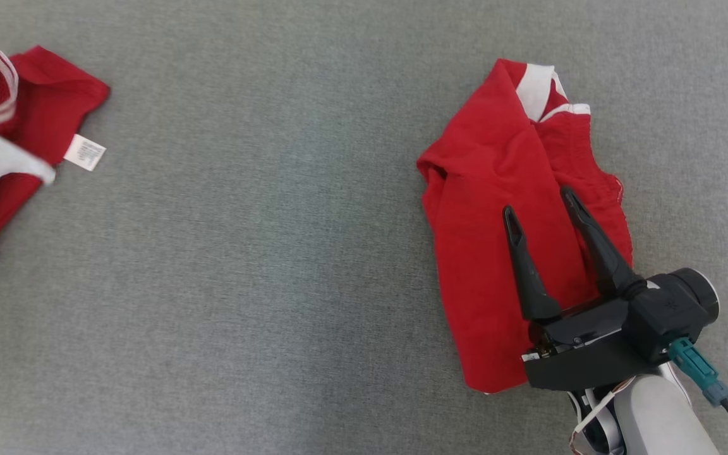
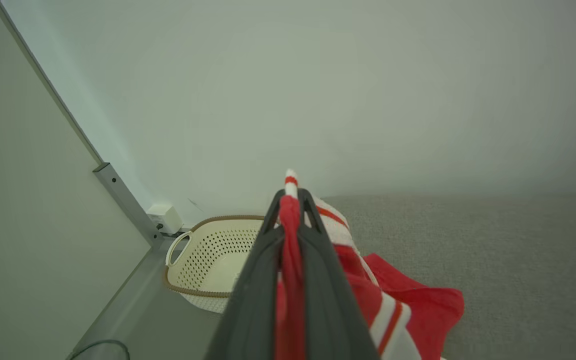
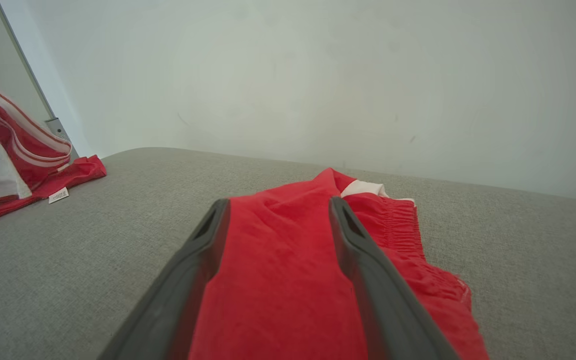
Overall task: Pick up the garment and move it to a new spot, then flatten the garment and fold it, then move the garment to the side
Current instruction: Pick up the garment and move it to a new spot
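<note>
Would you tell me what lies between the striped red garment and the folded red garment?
Nothing lies there: in the head view, the stretch between the striped garment and the folded garment is bare grey surface.

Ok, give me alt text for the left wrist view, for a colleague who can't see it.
The left end effector is shut on a red garment with white stripes, which drapes from it over a grey fabric surface. Behind it, left in the view, sits a cream perforated basket near a pale wall.
</note>
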Motion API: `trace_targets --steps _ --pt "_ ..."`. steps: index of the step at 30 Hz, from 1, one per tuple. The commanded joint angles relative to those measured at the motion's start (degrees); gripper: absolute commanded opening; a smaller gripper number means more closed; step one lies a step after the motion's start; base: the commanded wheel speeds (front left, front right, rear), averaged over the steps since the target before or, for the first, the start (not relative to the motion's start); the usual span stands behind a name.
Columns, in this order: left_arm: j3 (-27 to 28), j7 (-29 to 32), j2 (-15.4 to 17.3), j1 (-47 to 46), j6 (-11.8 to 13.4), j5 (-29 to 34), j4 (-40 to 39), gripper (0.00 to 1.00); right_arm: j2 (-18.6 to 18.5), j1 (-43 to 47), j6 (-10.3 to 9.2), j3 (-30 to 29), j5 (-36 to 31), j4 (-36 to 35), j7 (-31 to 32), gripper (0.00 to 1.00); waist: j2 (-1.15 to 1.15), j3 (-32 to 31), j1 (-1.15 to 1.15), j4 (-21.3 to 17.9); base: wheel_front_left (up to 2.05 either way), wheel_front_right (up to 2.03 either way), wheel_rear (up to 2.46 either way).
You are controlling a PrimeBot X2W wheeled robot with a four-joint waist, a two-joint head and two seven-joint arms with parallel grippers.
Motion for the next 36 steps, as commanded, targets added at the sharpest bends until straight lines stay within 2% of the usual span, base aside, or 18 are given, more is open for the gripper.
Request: trace_targets --steps 1,2,3,4,5,12,17,27,36 --pt "0.0 -0.29 -0.3 1.09 -0.62 -0.29 1.77 0.0 -0.24 -0.12 0.05 0.04 -0.49 -0.14 -0.14 1.0 -0.01 0.74 -0.01 -0.72 0.0 0.0 0.0" --pt "-0.17 -0.3 -0.64 1.22 -0.91 -0.5 3.19 0.0 -0.22 -0.2 0.05 0.05 -0.51 -0.23 -0.19 1.0 -0.01 0.82 -0.01 -0.8 0.0 0.0 0.0" --pt "-0.36 -0.29 -0.83 1.05 -1.44 -0.56 4.4 0.42 -0.25 -0.26 0.05 -0.02 -0.5 -0.27 -0.25 1.0 -0.01 0.88 -0.01 -0.85 0.0 0.0 0.0" --pt "-0.22 -0.29 -0.98 0.57 -1.75 -0.7 5.1 0.93 -0.22 -0.27 0.05 -0.06 -0.54 -0.29 -0.29 1.0 -0.01 0.92 -0.01 -0.87 0.0 0.0 0.0" --pt "-0.12 -0.3 -1.2 0.15 -1.96 -0.8 5.8 1.0 -0.15 -0.22 0.05 -0.13 -0.63 -0.33 -0.31 1.0 -0.01 0.93 -0.01 -0.85 0.0 0.0 0.0" --pt "0.12 -0.3 -2.12 -1.42 -3.8 -0.25 8.84 1.0 0.16 -0.15 0.05 -0.07 -0.74 0.02 -0.41 1.0 -0.01 0.33 -0.01 -0.46 0.0 0.0 0.0" --pt "1.94 -0.3 -1.49 -2.28 -4.5 0.46 7.82 1.0 0.43 -0.39 0.05 0.44 -0.1 0.62 -0.9 1.0 -0.01 -0.98 -0.01 -0.46 0.0 0.0 0.0" --pt "7.04 -0.27 -1.07 0.61 -5.03 3.85 -1.13 1.0 2.05 -0.09 0.05 0.39 0.85 2.95 -2.63 1.0 -0.01 -5.58 -0.01 -1.89 0.0 0.0 0.0" --pt "10.16 -0.27 -2.81 6.06 -5.05 7.93 -11.81 1.0 3.98 1.41 0.05 -2.51 1.42 5.32 -3.94 1.0 -0.01 -10.22 -0.01 -5.08 0.0 0.0 0.0"
